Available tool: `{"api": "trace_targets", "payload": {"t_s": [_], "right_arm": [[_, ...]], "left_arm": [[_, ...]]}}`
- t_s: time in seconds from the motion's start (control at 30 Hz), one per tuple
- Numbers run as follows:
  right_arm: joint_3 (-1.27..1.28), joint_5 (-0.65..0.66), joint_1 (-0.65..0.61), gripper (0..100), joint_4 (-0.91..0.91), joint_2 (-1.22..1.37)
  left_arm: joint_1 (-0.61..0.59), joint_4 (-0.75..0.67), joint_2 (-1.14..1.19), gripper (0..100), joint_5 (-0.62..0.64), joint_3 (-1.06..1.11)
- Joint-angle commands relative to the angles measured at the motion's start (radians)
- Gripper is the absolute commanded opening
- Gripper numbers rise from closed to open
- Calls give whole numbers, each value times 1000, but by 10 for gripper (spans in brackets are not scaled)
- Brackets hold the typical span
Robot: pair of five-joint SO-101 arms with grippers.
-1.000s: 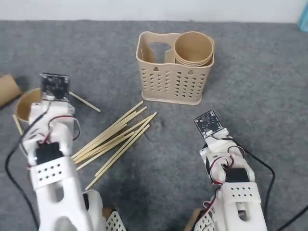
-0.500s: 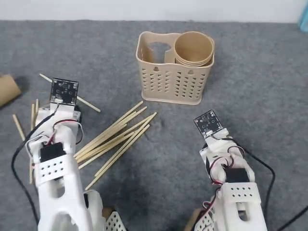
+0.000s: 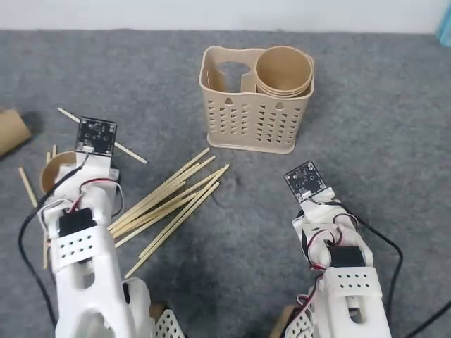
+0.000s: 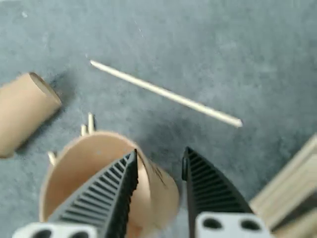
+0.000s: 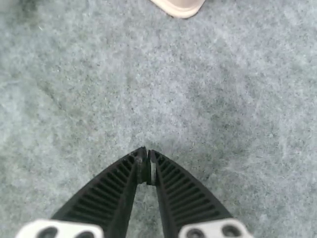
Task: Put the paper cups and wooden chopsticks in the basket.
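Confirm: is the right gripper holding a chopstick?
No, the right gripper is closed on nothing, with just bare carpet under it.

Two white perforated arms (image 3: 77,246) trail black cables (image 3: 384,239); left tool (image 4: 159,153) and right tool (image 5: 147,156) are black, ribbed.

Basket (image 3: 243,116): upright at the far middle of the grey tabletop (image 3: 394,141).
Paper cups (image 3: 284,70): a nested stack in the basket's right compartment.
Chopstick pile (image 3: 173,197): fanned diagonally, near and left of the basket.
Single chopstick (image 3: 130,153): beyond the pile, partly under the left arm (image 3: 77,239).
Loose cup (image 3: 53,169): mouth up, partly hidden by the left arm.
Tipped cup (image 3: 10,130): on its side at the left edge.
Right arm (image 3: 331,260): near right, over bare tabletop.
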Motion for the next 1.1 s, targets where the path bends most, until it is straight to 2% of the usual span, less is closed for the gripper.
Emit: {"api": "trace_targets", "payload": {"t_s": [0.0, 0.17, 0.4, 0.53, 0.7, 0.83, 0.9, 1.0, 1.07], "right_arm": [[-8, 18, 5, 7, -19, -22], [-8, 18, 5, 7, -19, -22], [-8, 18, 5, 7, -19, -22], [-8, 18, 5, 7, -19, -22], [-8, 18, 5, 7, -19, -22], [-8, 18, 5, 7, -19, -22], [-8, 18, 5, 7, -19, -22], [-8, 18, 5, 7, -19, -22], [-8, 18, 5, 7, -19, -22]], "left_arm": [[2, 144, 2, 137, -3, -107], [3, 362, 3, 137, 23, -255], [3, 390, 26, 137, 68, -298], [-2, 402, 193, 137, 68, -400], [-32, 523, 486, 137, 68, -639], [-37, 580, 680, 136, 68, -728], [-37, 580, 749, 111, 68, -750], [-34, 585, 802, 7, 68, -786], [-34, 586, 799, 15, 68, -800]]}}
